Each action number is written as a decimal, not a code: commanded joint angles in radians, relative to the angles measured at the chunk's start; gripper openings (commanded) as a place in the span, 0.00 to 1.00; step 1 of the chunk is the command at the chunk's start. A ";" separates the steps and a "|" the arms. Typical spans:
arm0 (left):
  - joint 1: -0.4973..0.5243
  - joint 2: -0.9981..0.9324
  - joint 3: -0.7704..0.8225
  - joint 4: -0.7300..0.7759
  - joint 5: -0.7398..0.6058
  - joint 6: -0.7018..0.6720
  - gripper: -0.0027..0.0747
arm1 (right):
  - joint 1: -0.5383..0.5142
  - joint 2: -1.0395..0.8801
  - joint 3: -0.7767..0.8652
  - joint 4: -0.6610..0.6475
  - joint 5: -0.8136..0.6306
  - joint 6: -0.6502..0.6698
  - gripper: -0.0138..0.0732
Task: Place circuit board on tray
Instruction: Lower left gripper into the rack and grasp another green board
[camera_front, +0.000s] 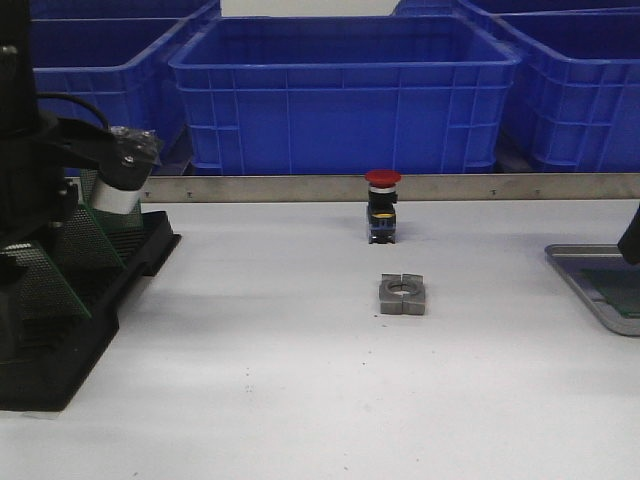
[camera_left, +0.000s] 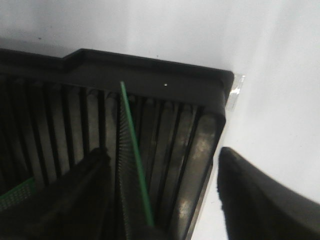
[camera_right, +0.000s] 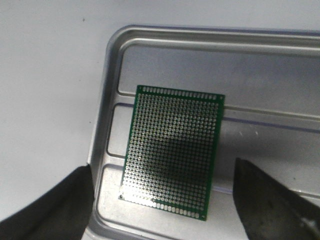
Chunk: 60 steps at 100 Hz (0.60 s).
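Here, on the right edge of the front view: a grey metal tray (camera_front: 590, 285) lying flat on the white table (camera_front: 300, 400), cut off by the frame, with a dark sliver of the right arm (camera_front: 630, 240) above it. In the right wrist view: a green perforated circuit board (camera_right: 172, 162) resting flat on the tray's ribbed floor (camera_right: 280, 95), lower centre of the frame, near the rounded corner and just inside the raised rim. Right gripper (camera_right: 165, 210) hovering over it, fingers (camera_right: 55, 200) spread wide to either side of the board, touching nothing. At the left edge of the front view: a black slotted rack (camera_front: 90, 300) holding more green boards (camera_front: 60, 270) upright at a slant, with the left arm (camera_front: 60, 160) reaching down over it. In the left wrist view: left gripper (camera_left: 165, 200) low over the rack's slots (camera_left: 165, 130), one thin green board (camera_left: 134, 160) seen edge-on running down the centre of the frame between the two dark fingers (camera_left: 260, 200). Fingers well apart, seemingly not yet pressing the board, though dim and blurred at the lower edge, so contact hard to judge. Mid-table in the front view: a red-capped push button (camera_front: 382, 205) standing upright, and just in front of it, lower in the frame, a square grey metal block with a round hole (camera_front: 403, 294). Along the top of the frame: large blue plastic bins (camera_front: 340, 90) behind a metal rail (camera_front: 300, 187).
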 joint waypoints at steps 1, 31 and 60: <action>0.000 -0.038 -0.020 0.004 0.001 -0.013 0.33 | -0.005 -0.043 -0.029 0.016 0.007 -0.003 0.84; 0.000 -0.042 -0.100 0.012 0.092 -0.013 0.01 | -0.005 -0.043 -0.029 0.016 0.011 -0.003 0.84; 0.000 -0.103 -0.196 -0.171 0.191 -0.001 0.01 | -0.005 -0.091 -0.031 0.016 0.082 -0.025 0.84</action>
